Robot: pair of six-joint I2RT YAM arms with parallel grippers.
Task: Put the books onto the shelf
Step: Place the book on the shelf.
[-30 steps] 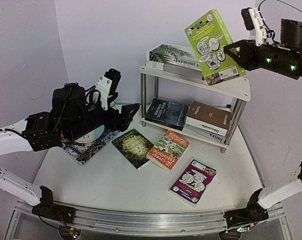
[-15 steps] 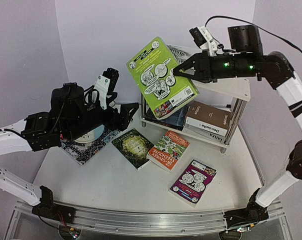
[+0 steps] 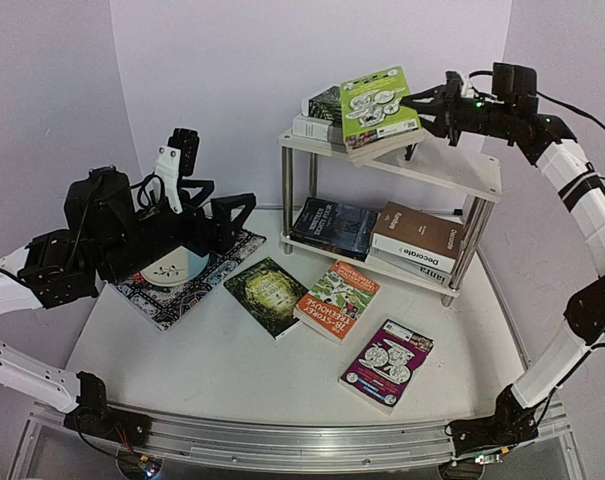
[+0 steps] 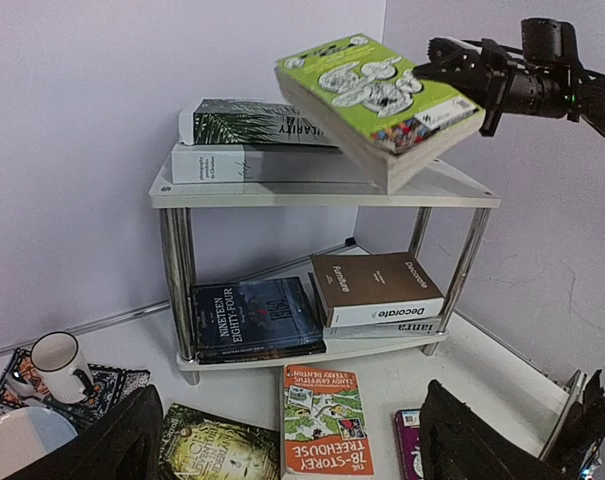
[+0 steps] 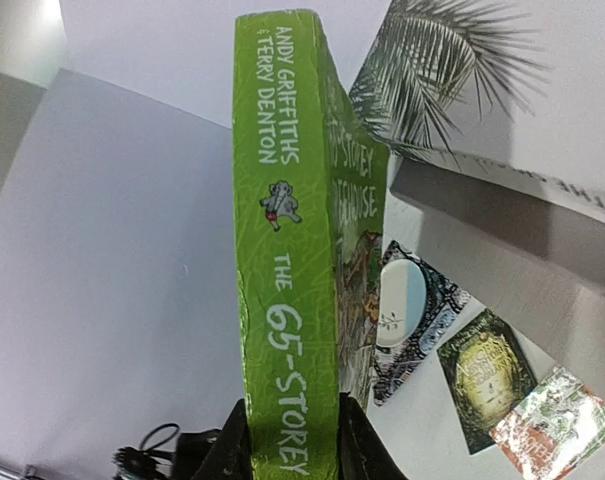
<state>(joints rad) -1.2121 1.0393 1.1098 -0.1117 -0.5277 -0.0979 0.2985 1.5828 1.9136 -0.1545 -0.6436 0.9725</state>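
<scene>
My right gripper [image 3: 419, 104] [image 5: 292, 442] is shut on the spine end of a lime green book [image 3: 380, 108] [image 5: 287, 270]. The book hangs tilted just over the shelf's top board [image 3: 452, 170] [image 4: 432, 190], its far end over the white palm-leaf book [image 3: 325, 103] stacked on a grey one [image 4: 252, 162]. The lower tier holds a dark book [image 3: 332, 228] and a brown book [image 3: 419, 235]. Dark green [image 3: 267, 293], orange [image 3: 337, 298] and magenta [image 3: 387, 363] books lie on the table. My left gripper [image 3: 232, 213] [image 4: 292, 455] hovers open left of the shelf, holding nothing.
A black-red patterned placemat [image 3: 187, 295] lies at the left under my left arm, with a white plate [image 3: 172, 268] and a mug [image 4: 57, 362] on it. Purple walls stand close behind and to the right of the shelf.
My right arm has carried the lime green book from in front of the shelf's left side up and back over the top board. My left arm has drawn back slightly to the left.
</scene>
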